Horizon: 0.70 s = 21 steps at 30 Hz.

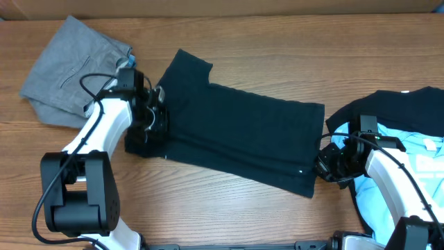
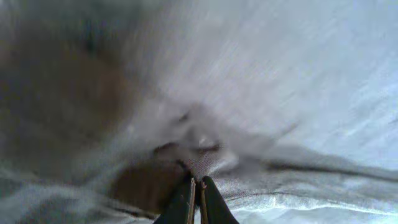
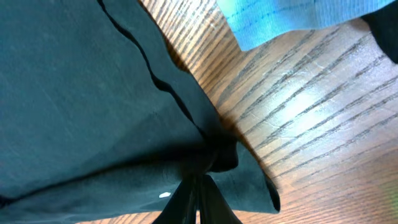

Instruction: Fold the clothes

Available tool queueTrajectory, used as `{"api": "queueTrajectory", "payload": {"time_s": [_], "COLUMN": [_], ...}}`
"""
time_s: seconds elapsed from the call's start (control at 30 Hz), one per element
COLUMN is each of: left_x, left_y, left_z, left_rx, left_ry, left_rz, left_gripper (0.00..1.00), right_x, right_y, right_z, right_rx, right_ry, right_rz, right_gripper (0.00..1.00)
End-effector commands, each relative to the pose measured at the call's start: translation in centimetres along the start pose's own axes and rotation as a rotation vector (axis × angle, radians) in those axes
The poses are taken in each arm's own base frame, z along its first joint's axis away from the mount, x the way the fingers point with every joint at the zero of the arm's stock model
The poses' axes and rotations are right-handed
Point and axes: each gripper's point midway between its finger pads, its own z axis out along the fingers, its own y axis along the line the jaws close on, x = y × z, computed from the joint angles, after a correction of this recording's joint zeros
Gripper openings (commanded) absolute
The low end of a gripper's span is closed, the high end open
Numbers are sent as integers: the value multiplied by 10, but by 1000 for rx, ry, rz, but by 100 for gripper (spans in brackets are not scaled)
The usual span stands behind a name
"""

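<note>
- Shirt (image 1: 243, 132): dark, spread flat and slightly aslant across the middle of the bench (image 1: 229, 215), with one short end towards each arm.
- Left hand (image 1: 154, 114): set at the shirt's left end, below the sleeve. In the wrist view its fingers (image 2: 185, 202) are pressed together with a pucker of cloth at their tips. That view is blurred and washed out, so the grip on the shirt's edge is probable, not certain.
- Right hand (image 1: 325, 165): set at the shirt's near right corner. Its fingers (image 3: 214, 205) are clamped on the hem, where the cloth bunches into a small knot.
- Step in hand (judged): both ends are pinched, about to be let go, with the cloth left lying flat.
- Good practice: open both hands fully before raising them, so that neither drags a crease into the cloth.
- Risks: the right grip sits at the very corner and may slip under tension. The grey garment (image 1: 69, 69) lies just beside the left hand and the blue garment (image 1: 399, 170) just beside the right, so either could be caught.
</note>
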Motion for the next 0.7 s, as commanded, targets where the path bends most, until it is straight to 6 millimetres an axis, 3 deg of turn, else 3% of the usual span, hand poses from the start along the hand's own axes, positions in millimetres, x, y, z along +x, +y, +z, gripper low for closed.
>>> {"api": "queueTrajectory", "payload": {"time_s": [0.0, 0.13, 0.4, 0.57, 0.67], "left_x": [-23, -27, -40, -38, -38], "left_y": [-20, -20, -21, -21, -21], "left_z": [-15, -16, -17, -17, -17], "left_rx": [77, 75, 78, 78, 78], "left_ry": [-66, -83, -133, -128, -129], "left_rz": [44, 50, 62, 59, 59], "left_gripper": [4, 4, 5, 6, 6], "right_x": [-7, -8, -19, -10, -9], "right_y": [5, 5, 15, 6, 4], "right_z": [-4, -3, -1, 1, 3], "right_rx": [-3, -3, -44, -10, -6], "right_ry": [-29, -29, -72, -38, -33], "right_rz": [-2, -3, -22, -44, -65], "right_gripper": [6, 11, 12, 54, 59]}}
